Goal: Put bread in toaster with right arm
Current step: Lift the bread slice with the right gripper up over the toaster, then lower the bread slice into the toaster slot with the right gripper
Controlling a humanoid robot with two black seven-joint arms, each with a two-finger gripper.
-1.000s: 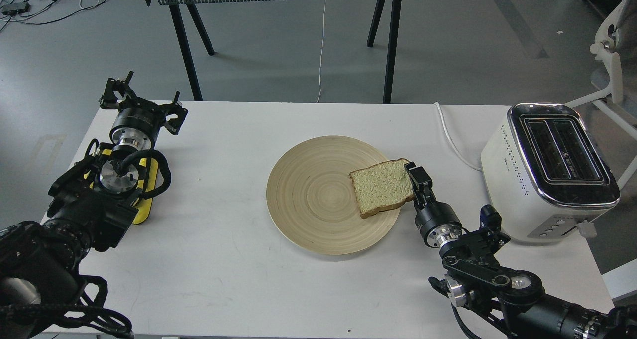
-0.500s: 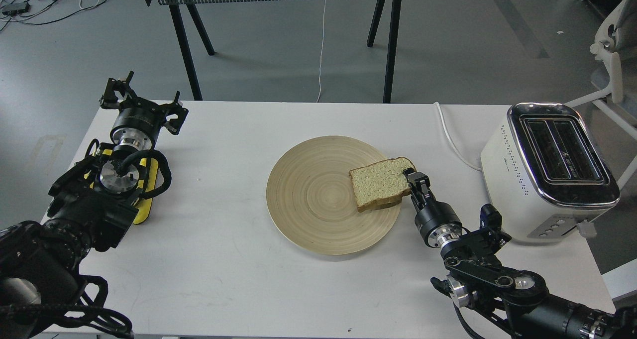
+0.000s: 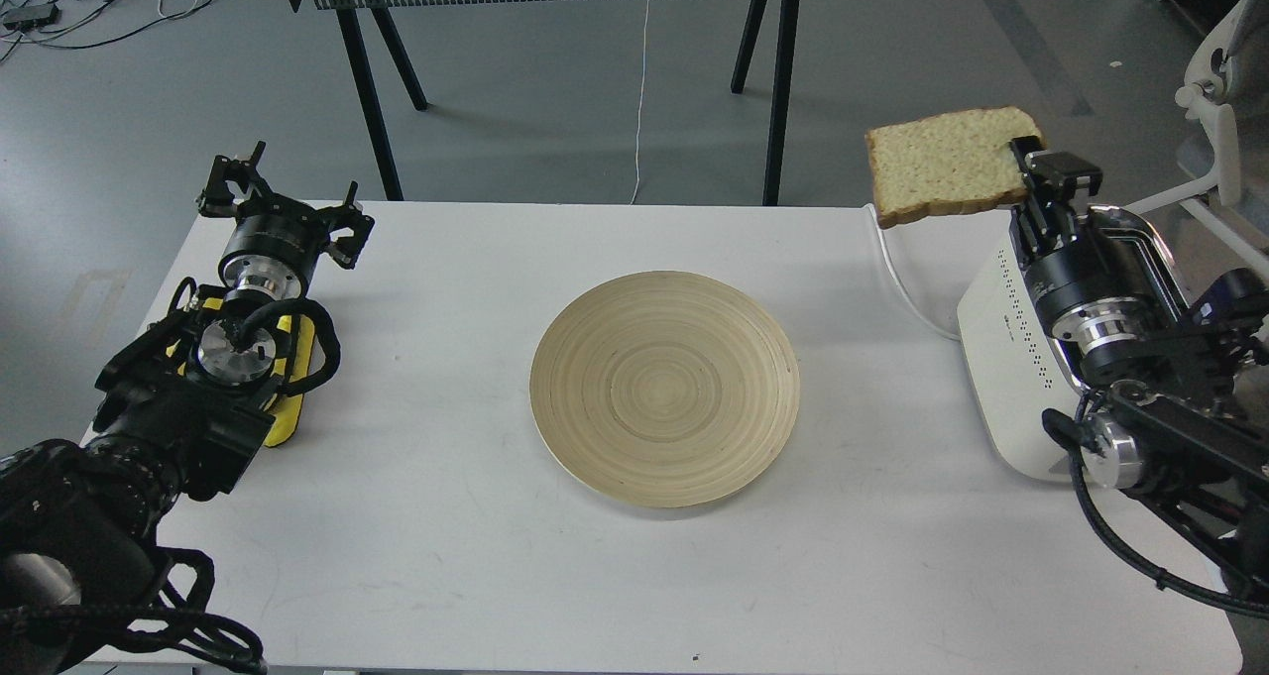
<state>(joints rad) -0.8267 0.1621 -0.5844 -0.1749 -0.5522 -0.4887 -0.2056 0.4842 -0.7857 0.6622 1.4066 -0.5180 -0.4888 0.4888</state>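
The bread, a pale tan slice with a brown crust, hangs in the air above the table's far right, held flat by its right edge. My right gripper is shut on it, raised over the toaster's far end. The white toaster with a chrome top stands at the right edge of the table; my right arm covers most of its slots. My left gripper rests at the table's far left, fingers spread open and empty.
A round wooden plate lies bare in the middle of the white table. The toaster's white cord runs off the far edge. A yellow part sits under my left arm. Another table's black legs stand behind.
My right gripper has lifted the bread off the plate and carried it up and to the right, above the toaster. The plate now lies bare. The left arm has not moved.
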